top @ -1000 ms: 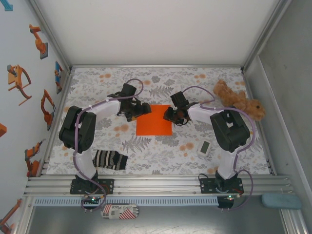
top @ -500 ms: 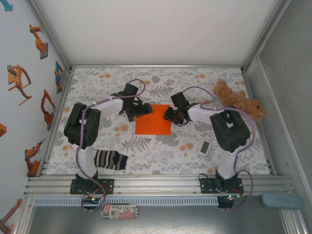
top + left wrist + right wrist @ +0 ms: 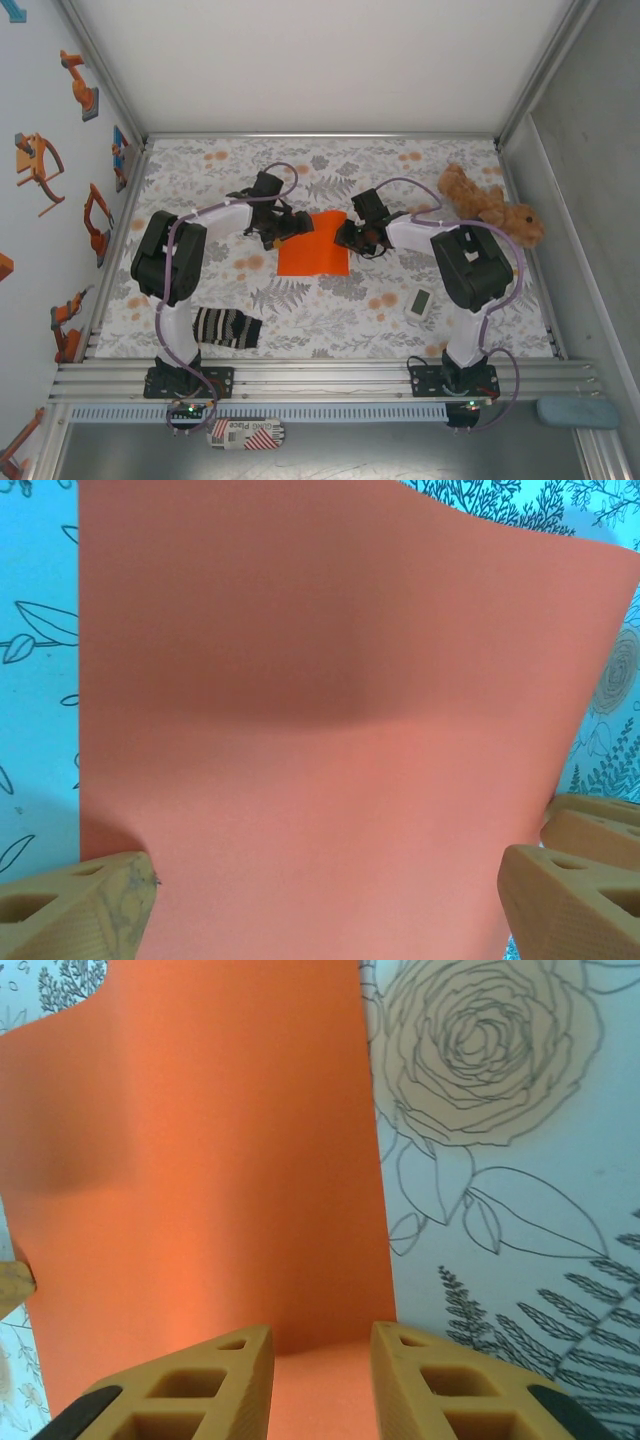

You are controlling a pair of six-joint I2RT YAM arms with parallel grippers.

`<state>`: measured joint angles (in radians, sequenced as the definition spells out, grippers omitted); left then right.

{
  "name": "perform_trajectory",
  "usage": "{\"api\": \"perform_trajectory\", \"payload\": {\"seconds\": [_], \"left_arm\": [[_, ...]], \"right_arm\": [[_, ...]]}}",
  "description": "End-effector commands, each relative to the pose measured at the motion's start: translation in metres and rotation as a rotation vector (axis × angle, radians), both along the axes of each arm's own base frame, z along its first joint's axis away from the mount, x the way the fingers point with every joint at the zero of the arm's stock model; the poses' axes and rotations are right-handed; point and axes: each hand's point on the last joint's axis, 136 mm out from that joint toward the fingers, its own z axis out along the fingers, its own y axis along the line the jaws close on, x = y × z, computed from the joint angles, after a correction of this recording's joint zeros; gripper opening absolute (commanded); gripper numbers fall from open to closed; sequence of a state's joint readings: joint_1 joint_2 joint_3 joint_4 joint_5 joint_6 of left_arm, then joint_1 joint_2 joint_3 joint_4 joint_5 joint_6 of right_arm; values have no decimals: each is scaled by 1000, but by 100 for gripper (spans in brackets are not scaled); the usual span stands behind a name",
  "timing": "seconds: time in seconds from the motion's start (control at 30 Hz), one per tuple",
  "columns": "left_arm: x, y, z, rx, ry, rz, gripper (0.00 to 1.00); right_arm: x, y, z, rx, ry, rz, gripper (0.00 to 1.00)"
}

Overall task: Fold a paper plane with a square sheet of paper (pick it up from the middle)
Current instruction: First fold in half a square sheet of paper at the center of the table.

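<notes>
Over orange sheet (image 3: 330,700), left pincer (image 3: 325,885) wide.

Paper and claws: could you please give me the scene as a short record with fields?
paper: orange, unfolded, slightly bowed, lying between the claws
left claw: wide open, fingers over the paper's left side
right claw: narrowly open, at the paper's right edge
sock: near left, untouched
toy: far right, untouched
</notes>
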<state>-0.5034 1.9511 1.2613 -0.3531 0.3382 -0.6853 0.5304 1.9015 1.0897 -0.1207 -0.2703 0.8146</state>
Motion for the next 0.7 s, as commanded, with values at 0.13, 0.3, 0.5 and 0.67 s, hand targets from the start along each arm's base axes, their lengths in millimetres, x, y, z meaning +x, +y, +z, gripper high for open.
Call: {"api": "perform_trajectory", "payload": {"seconds": [0.13,0.3,0.5,0.67], "left_arm": [[-13,6,-23,-70,59,66,91],[-11,5,-16,-93,37,67,92],[-9,5,-9,-97,13,60,92],[-10,6,-12,-84,23,60,94]], "right_arm": [[-8,6,-24,17,90,12,31],[-5,16,-23,50,95,32,31],[-3,36,-18,92,92,72,31],[-4,47,-21,100,99,90,30]]}}
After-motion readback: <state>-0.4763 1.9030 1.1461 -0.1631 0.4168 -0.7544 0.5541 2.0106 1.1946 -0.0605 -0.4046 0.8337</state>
